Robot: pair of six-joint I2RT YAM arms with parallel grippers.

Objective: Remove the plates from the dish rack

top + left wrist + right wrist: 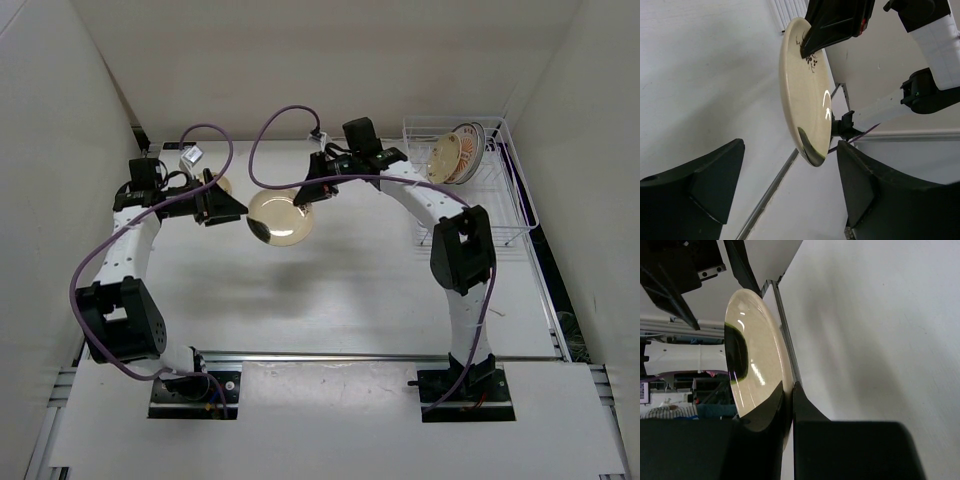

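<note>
A white wire-grid dish rack [515, 190] of thin metal bars is sitting at the far right of the matte white tabletop [350, 290], well apart from both grippers. It is holding a small cream plate [446, 157] and a larger orange-patterned white plate [466, 150] on edge. The right gripper [787, 405] is reaching left, its black fingers [807, 412] clamping the rim of a glossy round cream dish [807, 95] marked with a small dark sprig. The left gripper [790, 147] is facing it from the other side, jaws spread wide and gripping nothing.

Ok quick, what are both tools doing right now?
Left tool: open, holding nothing.
Right tool: shut on the glossy round cream plate.
</note>
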